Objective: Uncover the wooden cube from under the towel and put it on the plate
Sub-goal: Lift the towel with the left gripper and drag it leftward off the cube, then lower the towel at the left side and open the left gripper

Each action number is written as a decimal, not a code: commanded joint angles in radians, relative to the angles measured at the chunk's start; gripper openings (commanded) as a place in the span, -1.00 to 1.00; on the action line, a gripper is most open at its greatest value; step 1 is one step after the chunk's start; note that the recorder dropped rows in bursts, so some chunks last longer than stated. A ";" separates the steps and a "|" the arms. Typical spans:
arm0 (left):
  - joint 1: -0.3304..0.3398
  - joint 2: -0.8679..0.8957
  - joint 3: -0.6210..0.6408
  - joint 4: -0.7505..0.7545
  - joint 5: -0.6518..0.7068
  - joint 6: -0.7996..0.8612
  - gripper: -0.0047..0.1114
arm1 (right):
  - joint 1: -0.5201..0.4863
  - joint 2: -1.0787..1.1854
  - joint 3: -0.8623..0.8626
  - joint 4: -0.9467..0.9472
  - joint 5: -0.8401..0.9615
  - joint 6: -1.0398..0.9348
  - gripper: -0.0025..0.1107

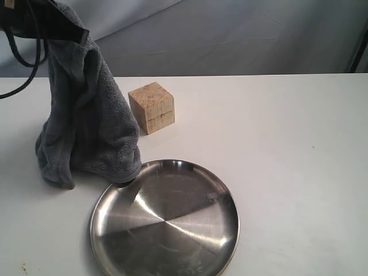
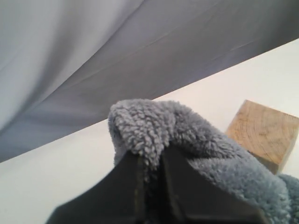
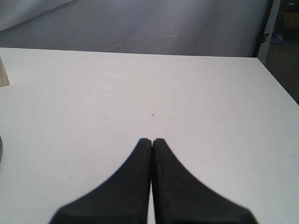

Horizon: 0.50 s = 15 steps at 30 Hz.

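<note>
The dark grey fleece towel (image 1: 86, 121) hangs from my left gripper (image 1: 75, 31) at the upper left, its lower end resting on the table and touching the plate's rim. In the left wrist view the left gripper (image 2: 152, 161) is shut on a fold of the towel (image 2: 149, 126). The wooden cube (image 1: 151, 107) stands uncovered on the table just right of the towel, also seen as the cube (image 2: 264, 133). The shiny steel plate (image 1: 164, 221) lies in front of it, bare. My right gripper (image 3: 152, 141) is shut on nothing over the bare table, outside the exterior view.
A white table (image 1: 287, 144) carries everything, with a grey cloth backdrop (image 1: 230, 34) behind. A black cable (image 1: 17, 57) hangs by the left arm. A sliver of the cube (image 3: 3, 72) shows at the edge of the right wrist view.
</note>
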 commanded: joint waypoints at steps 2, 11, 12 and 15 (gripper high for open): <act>0.095 0.038 0.003 0.141 0.043 -0.172 -0.92 | 0.001 -0.004 0.003 0.005 -0.010 -0.001 -0.96; 0.254 0.030 0.003 0.139 0.073 -0.174 -0.92 | 0.001 -0.004 0.003 0.005 -0.010 -0.001 -0.96; 0.253 0.030 0.009 0.139 0.067 -0.173 -0.92 | 0.001 -0.004 0.003 0.005 -0.010 -0.001 -0.96; 0.253 0.030 0.028 0.128 0.023 -0.173 -0.92 | 0.001 -0.004 0.003 0.005 -0.010 -0.001 -0.96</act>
